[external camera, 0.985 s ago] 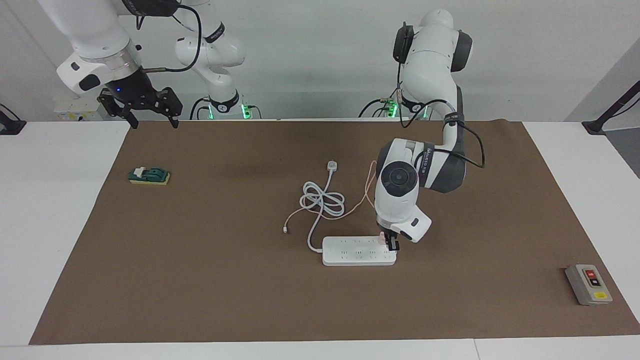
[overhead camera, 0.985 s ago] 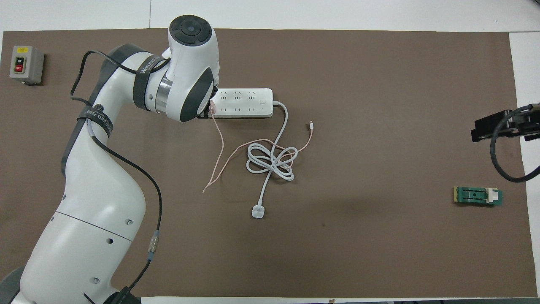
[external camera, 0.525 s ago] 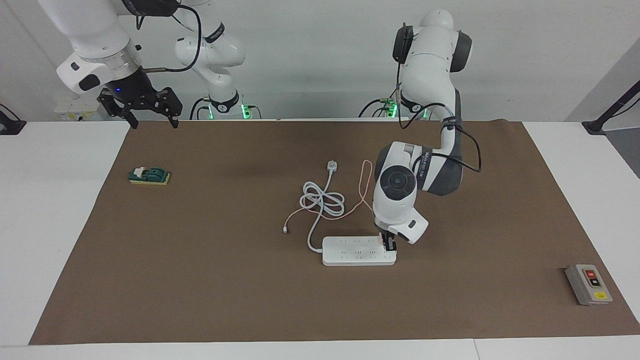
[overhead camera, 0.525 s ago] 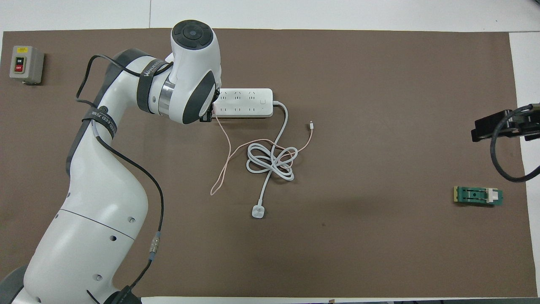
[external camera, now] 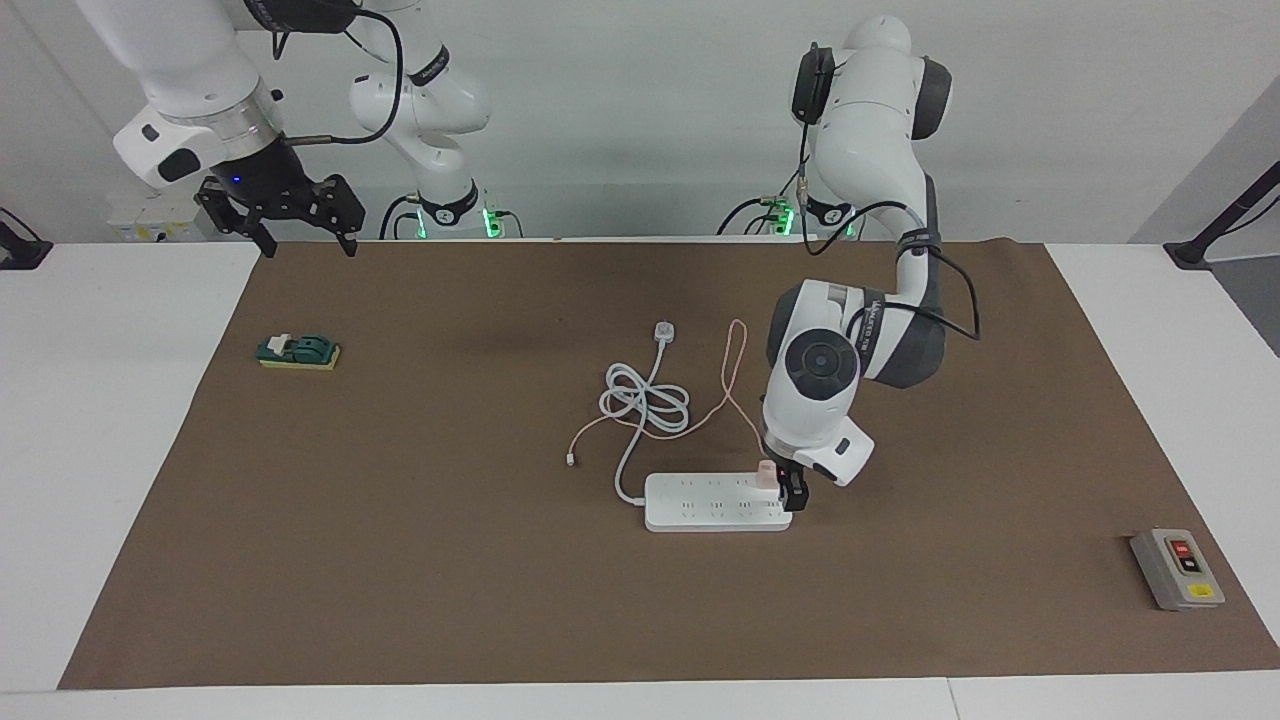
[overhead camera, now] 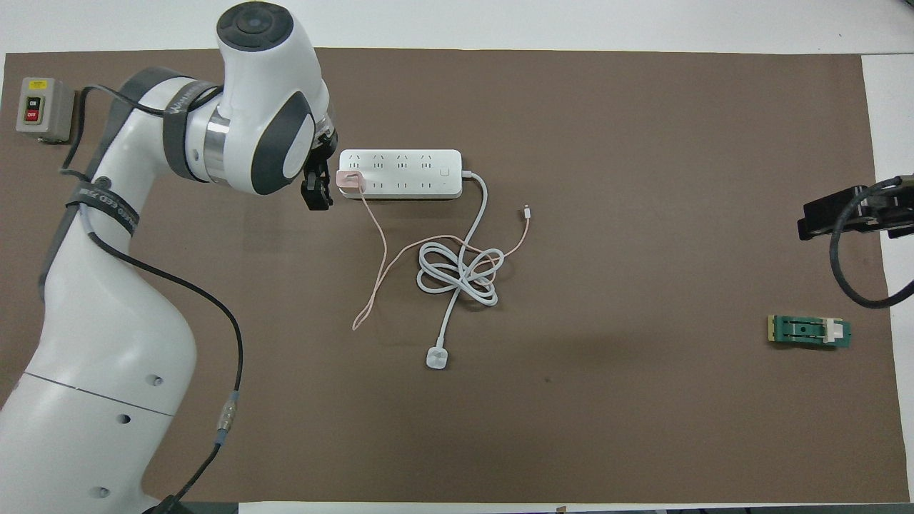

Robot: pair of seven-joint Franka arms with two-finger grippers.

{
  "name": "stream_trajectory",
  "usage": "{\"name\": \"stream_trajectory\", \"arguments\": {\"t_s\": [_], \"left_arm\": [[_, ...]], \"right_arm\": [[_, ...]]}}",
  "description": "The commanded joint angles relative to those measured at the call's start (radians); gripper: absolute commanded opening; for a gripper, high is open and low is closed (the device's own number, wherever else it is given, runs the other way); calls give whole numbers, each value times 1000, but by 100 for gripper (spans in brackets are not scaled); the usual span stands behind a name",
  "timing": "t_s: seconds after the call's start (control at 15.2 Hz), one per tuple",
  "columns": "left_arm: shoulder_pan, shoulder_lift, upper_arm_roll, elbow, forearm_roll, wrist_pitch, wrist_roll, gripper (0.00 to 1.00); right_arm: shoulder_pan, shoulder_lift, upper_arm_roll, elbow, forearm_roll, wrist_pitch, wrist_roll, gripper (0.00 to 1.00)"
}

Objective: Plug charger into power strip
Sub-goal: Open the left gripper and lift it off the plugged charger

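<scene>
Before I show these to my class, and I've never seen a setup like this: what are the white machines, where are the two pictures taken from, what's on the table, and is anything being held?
They are two robot arms at a table. One picture faces them from across it; the other looks down from above their own end. On the brown mat lie a white power strip with its coiled cord, a pink charger sitting on the strip's end, a grey switch box and a small green part. The left gripper is right beside the charger, and I can't tell whether it grips it. The right gripper waits open and empty, raised above the mat's corner.
</scene>
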Motion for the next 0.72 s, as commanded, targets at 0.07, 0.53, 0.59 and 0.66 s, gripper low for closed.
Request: {"name": "stream_trajectory", "arguments": {"t_s": [0.07,0.53,0.59,0.66], "left_arm": [[34,-90,2,-9,-14,-44,87,100],[135,-158,0,19,6,-69,588,100],[155,-163,-1,17,25,-85,670,100],[172,-164,0,17,38,-105,763,100]], "right_arm": [[-18,-17,15,-18,-20,-7,-21,100],[-18,-17,15,-18,-18,-6,-21,100],[-18,-17,15,-18,-18,-6,-21,100],[-18,-17,15,-18,-18,-6,-21,100]]}}
